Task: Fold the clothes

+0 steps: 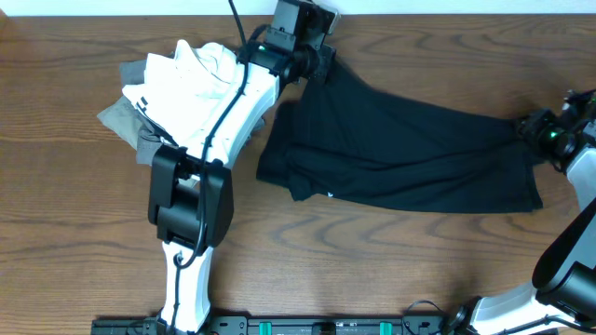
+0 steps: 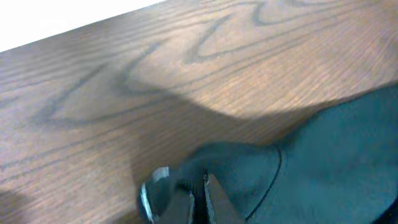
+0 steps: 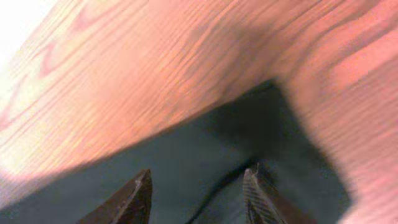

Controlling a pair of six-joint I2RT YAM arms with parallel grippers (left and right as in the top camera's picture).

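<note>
The black T-shirt point(image 1: 410, 154) lies spread across the middle and right of the wooden table, partly folded at its lower left. My left gripper point(image 1: 312, 63) is at the shirt's far left corner and is shut on the black fabric point(image 2: 249, 171); its fingers point(image 2: 199, 190) pinch a fold. My right gripper point(image 1: 540, 130) is over the shirt's right edge, open, with both fingertips point(image 3: 199, 183) spread above the black cloth point(image 3: 205, 149), not gripping it. Folded white and grey garments point(image 1: 177, 79) are piled at the far left.
The left arm point(image 1: 200, 177) crosses the table from the front edge to the back, next to the pile of garments. The table's far edge point(image 1: 447, 13) runs just behind the left gripper. Bare wood point(image 1: 372, 261) lies in front of the shirt.
</note>
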